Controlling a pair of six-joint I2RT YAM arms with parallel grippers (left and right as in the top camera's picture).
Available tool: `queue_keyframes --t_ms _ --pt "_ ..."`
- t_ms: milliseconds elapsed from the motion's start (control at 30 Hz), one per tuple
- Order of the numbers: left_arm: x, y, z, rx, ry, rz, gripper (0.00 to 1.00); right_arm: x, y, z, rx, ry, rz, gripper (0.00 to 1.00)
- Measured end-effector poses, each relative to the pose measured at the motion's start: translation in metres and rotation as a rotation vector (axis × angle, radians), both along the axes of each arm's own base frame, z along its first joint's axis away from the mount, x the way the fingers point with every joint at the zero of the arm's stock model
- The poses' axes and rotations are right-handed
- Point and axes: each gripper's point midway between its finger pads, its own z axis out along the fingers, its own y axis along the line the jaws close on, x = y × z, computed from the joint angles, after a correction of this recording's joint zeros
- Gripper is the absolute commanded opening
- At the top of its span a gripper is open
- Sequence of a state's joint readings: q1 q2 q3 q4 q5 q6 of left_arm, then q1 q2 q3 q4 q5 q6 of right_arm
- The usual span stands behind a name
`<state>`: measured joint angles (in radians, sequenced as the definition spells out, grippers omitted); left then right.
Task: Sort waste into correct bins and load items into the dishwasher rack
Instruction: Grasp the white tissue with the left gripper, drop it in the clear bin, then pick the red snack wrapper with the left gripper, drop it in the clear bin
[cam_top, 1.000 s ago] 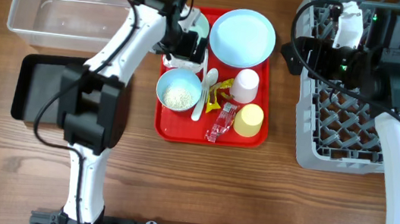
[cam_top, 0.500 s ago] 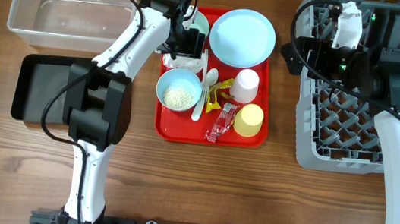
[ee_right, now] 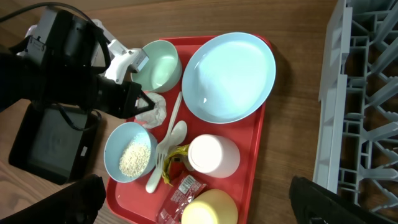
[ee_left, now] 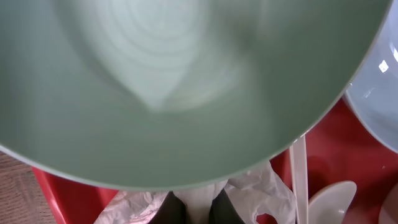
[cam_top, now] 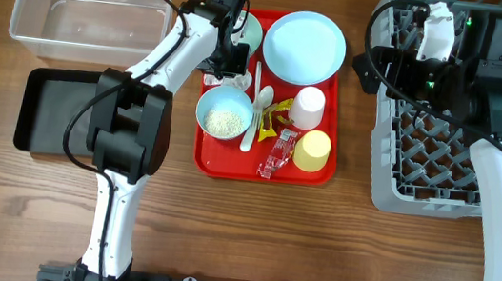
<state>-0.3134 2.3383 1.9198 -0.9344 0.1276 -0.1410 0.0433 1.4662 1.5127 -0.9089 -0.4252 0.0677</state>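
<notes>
Item: crumpled white napkin (ee_right: 157, 111), waste, lying on the red tray (cam_top: 323, 178) between the empty bowl (cam_top: 251, 31) and the rice bowl (cam_top: 225, 113). Holder: left gripper (ee_right: 147, 102), lowered onto the tray at the empty bowl's rim, its jaws pressed together; the left wrist view shows the dark fingers (ee_left: 177, 210) buried in the paper, so a pinch on the napkin is judged made. Right gripper (ee_right: 196, 196): spread wide, holding nothing, poised at the rack (cam_top: 442, 145) side, well apart from the tray. Destinations: clear tub (cam_top: 89, 10) and black tray (cam_top: 48, 111), side by side on the bench (cam_top: 314, 254) left of the red tray; which one takes paper cannot be told from here. Step in hand, judged: lift and carry the napkin to a bin. Handling notes: raise straight up first, as the empty bowl's rim is close above the fingers and the white cutlery (ee_right: 176, 107) lies just beside the paper; confirm that the whole wad rises and no loose fold trails into the rice bowl; swing left only once clear of both bowls; release low inside the bin so that the light paper does not drift out.
</notes>
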Motion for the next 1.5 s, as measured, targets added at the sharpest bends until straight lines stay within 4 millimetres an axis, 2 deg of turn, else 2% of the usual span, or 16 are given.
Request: queue_keyframes --t_ms 133,200,433,533,633,667,700,733,767,833,900,1067,1133,1367,1467,1500 --pt "0.001 0.0 0.005 -0.003 -0.009 0.0 0.04 0.0 0.0 0.0 0.0 0.0 -0.001 1.0" --pt "0.003 -0.001 0.023 -0.015 -0.043 0.0 0.04 0.0 0.0 0.0 0.0 0.0 0.0 1.0" --pt "-0.002 0.006 0.17 -0.106 -0.307 0.01 0.04 0.0 0.0 0.0 -0.002 0.001 -0.002 1.0" --pt "0.01 0.055 0.21 -0.047 -0.423 0.115 0.05 0.0 0.0 0.0 -0.002 0.001 -0.002 1.0" --pt "0.028 0.149 0.212 0.082 -0.463 0.313 0.09 0.0 0.0 0.0 -0.002 0.001 -0.002 0.99" --pt "0.031 0.184 0.209 0.119 -0.461 0.383 0.24 0.0 0.0 0.0 -0.002 0.001 -0.002 1.0" --pt "0.033 0.214 0.205 0.143 -0.459 0.444 0.53 0.0 0.0 0.0 -0.002 0.001 -0.002 1.0" --pt "0.034 0.237 0.199 0.163 -0.452 0.483 0.93 0.0 0.0 0.0 -0.002 0.0 -0.002 1.0" --pt "0.035 0.253 0.194 0.17 -0.445 0.516 1.0 0.0 0.0 0.0 -0.002 0.001 -0.002 1.0" --pt "0.035 0.275 0.181 0.171 -0.418 0.556 1.0 0.0 0.0 0.0 -0.002 0.0 -0.002 1.0" --pt "0.036 0.28 0.172 0.143 -0.398 0.563 1.0 0.0 0.0 0.0 -0.002 0.0 -0.002 1.0" --pt "0.042 0.26 0.171 0.088 -0.403 0.523 1.0 0.0 0.0 0.0 -0.002 0.0 -0.002 1.0" --pt "0.039 0.237 0.168 0.052 -0.372 0.472 1.0 0.0 0.0 0.0 -0.002 0.0 -0.002 0.99" --pt "-0.01 0.104 0.145 -0.032 -0.154 0.129 0.97 0.0 0.0 -0.001 -0.002 0.003 -0.002 1.0" --pt "-0.042 0.041 0.139 -0.034 -0.085 -0.056 0.91 0.001 0.0 -0.003 -0.003 0.007 -0.002 1.0" --pt "-0.049 0.032 0.137 -0.033 -0.068 -0.084 0.88 0.001 0.0 -0.004 -0.002 0.011 -0.002 1.0"
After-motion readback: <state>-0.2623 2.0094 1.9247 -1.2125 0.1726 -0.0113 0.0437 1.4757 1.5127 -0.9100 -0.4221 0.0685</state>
